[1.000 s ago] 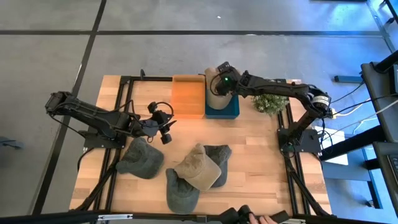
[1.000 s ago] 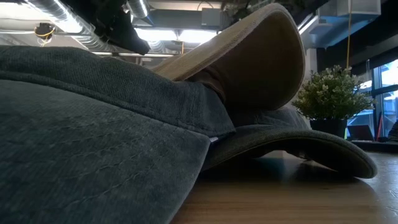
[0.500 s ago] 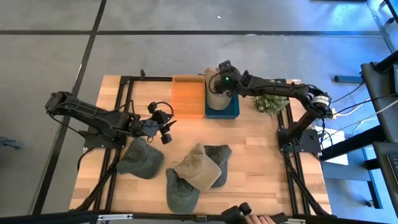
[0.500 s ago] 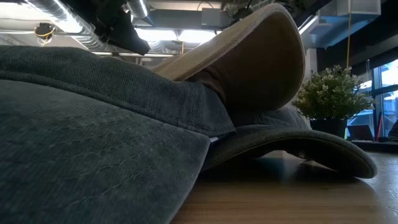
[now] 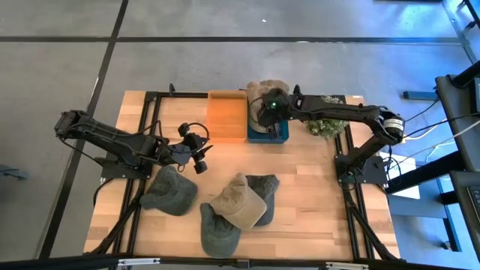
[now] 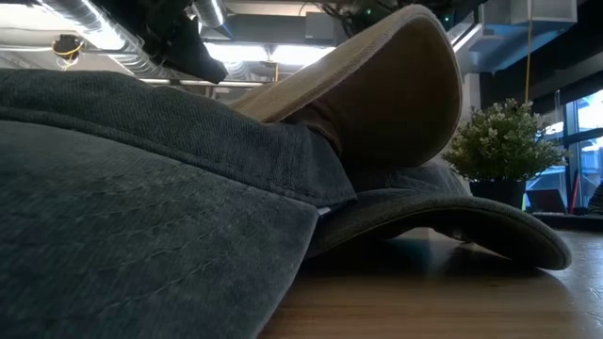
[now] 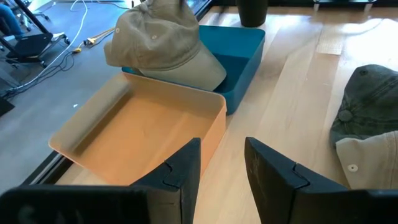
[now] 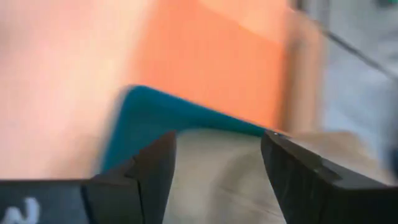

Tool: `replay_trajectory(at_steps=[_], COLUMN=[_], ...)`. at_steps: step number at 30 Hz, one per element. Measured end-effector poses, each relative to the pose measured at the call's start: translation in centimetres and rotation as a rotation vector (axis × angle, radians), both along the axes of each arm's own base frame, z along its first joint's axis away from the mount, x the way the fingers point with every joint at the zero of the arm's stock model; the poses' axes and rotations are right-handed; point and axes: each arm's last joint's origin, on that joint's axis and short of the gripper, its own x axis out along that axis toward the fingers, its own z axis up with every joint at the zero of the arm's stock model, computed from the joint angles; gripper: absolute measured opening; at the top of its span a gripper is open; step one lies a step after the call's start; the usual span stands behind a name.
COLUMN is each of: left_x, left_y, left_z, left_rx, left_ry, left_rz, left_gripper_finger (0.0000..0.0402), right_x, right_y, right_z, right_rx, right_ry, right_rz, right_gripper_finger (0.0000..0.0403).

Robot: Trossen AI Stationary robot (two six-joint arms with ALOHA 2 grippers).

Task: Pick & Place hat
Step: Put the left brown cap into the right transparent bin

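We see two dark, slender arms built of black links. The right arm [image 5: 337,111] shows a small green light just behind its tool and a pale band with markings at a joint farther back. The left arm [image 5: 112,141] has looped black cables behind its tool. The left tool [image 7: 222,163] has two matte black, angular fingers [image 7: 185,167].

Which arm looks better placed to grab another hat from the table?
Probably the left. Its open gripper hangs empty beside the dark green hat, while the right gripper is over the blue bin.
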Motion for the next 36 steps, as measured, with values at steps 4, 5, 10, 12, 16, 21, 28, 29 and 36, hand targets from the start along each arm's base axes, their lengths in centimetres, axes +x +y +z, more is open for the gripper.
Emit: replay_trajectory(at_steps=[4,5,10,12,16,21,28,29,36], left_x=[0.0,0.1,0.3,0.4,0.7,1.0,1.2,1.2,1.2], left_y=[0.0,0.0,-0.1,-0.1,-0.2,-0.2,-0.3,-0.3,-0.3], left_z=[0.0,-0.1,-0.4,-0.6,-1.0,-1.6,-1.7,-1.7,-1.7], left_rx=[0.000,0.001,-0.008,-0.011,-0.008,-0.002,0.000,0.001,0.001], left_ry=[0.001,0.004,0.014,0.016,0.037,0.066,0.072,0.074,0.070], left_rz=[0.000,0.000,0.007,0.010,0.010,0.009,0.009,0.010,0.010], left_gripper_finger=[0.0120,0.0120,0.0120,0.0120,0.0120,0.0120,0.0120,0.0120,0.0120], right_x=[0.9,1.1,2.1,2.3,2.3,1.4,0.3,0.3,0.7], right_y=[0.2,0.1,-0.4,-0.6,-1.3,-1.8,-1.5,-1.5,-1.4], right_z=[-2.5,-3.1,-6.2,-7.0,-8.2,-8.5,-8.2,-8.2,-7.7], right_rx=[0.078,0.077,0.092,0.056,-0.082,-0.141,-0.153,-0.149,-0.123], right_ry=[0.078,0.091,0.174,0.211,0.311,0.418,0.513,0.506,0.430], right_rz=[0.034,0.030,0.027,-0.005,-0.113,-0.154,-0.204,-0.210,-0.209], right_gripper_finger=[0.0236,0.0236,0.0236,0.0236,0.0236,0.0236,0.0236,0.0236,0.0236])
